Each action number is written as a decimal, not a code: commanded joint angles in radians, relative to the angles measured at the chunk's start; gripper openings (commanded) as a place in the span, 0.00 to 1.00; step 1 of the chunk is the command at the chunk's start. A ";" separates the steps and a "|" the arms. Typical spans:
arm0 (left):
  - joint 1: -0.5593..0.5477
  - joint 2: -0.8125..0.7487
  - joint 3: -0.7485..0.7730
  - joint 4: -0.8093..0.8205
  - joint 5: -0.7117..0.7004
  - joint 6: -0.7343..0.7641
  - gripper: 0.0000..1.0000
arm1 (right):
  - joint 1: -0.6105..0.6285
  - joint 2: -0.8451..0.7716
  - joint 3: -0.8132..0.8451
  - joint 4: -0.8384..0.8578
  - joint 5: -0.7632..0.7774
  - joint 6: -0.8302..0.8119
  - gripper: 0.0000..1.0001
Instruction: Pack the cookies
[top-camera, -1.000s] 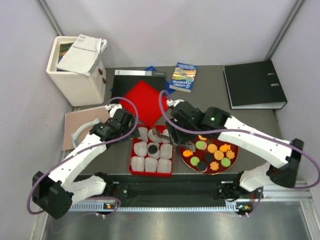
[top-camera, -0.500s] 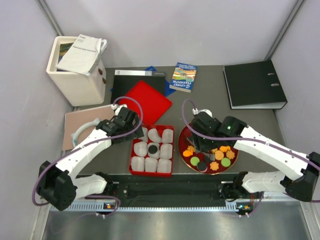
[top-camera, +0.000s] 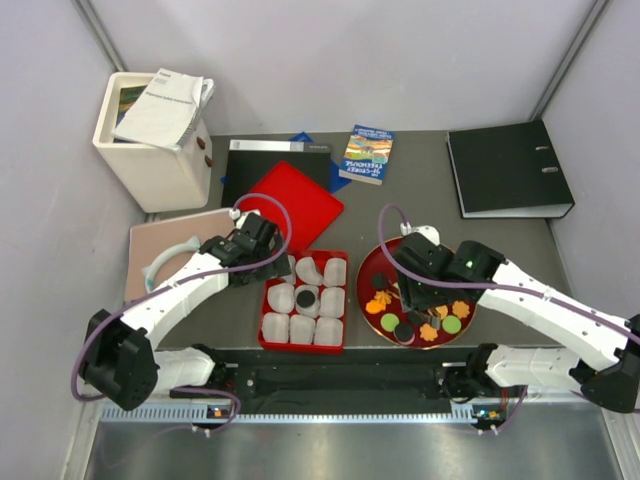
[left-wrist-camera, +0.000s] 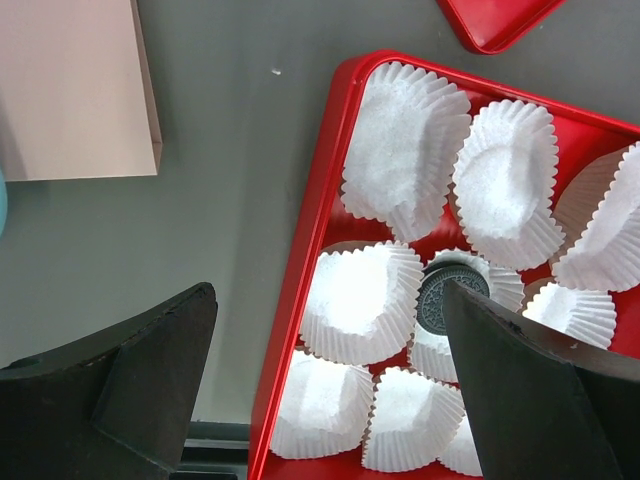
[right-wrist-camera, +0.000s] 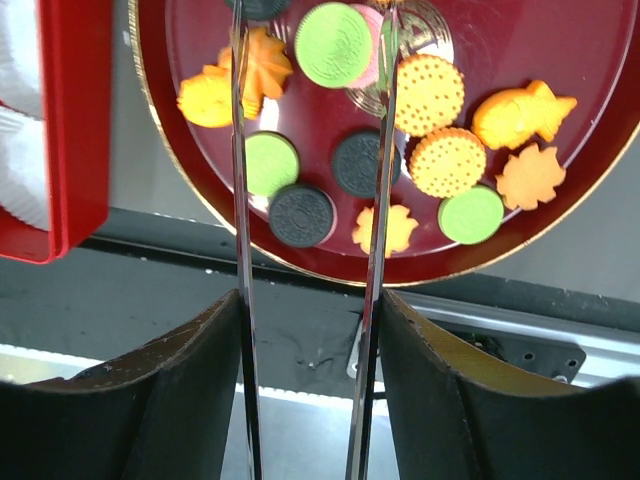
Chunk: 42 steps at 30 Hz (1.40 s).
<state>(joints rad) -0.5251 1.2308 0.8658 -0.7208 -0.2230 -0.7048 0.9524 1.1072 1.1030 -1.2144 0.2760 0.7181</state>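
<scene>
Right gripper (right-wrist-camera: 310, 310), holding thin metal tongs (right-wrist-camera: 239, 180) part open, has moved right from the red square box (left-wrist-camera: 300, 290) to the dark red round plate (right-wrist-camera: 600, 60) of flat cookies (right-wrist-camera: 333, 45) for the next pick. One black cookie (left-wrist-camera: 447, 297) lies packed in the box; left gripper (left-wrist-camera: 328, 300) hangs open.

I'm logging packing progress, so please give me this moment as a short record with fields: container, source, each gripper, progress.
container: red box with white liners; one black cookie in the centre liner
source: dark red plate with many cookies in black, green and orange
left gripper: open, empty, above the box's left edge
right gripper: part open, holding spread tongs, which reach over the plate
progress: barely begun
</scene>
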 joint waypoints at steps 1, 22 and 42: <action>0.004 0.009 0.036 0.037 0.016 0.011 0.99 | -0.006 -0.030 -0.029 0.006 0.026 0.033 0.54; 0.004 -0.005 0.010 0.040 0.017 0.005 0.99 | -0.006 -0.003 -0.107 0.098 -0.015 0.037 0.45; 0.004 -0.005 0.029 0.038 -0.002 0.010 0.99 | -0.004 0.029 0.124 0.004 0.031 -0.012 0.33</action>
<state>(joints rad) -0.5251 1.2415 0.8658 -0.7067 -0.2066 -0.7040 0.9524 1.1259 1.1095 -1.1927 0.2794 0.7361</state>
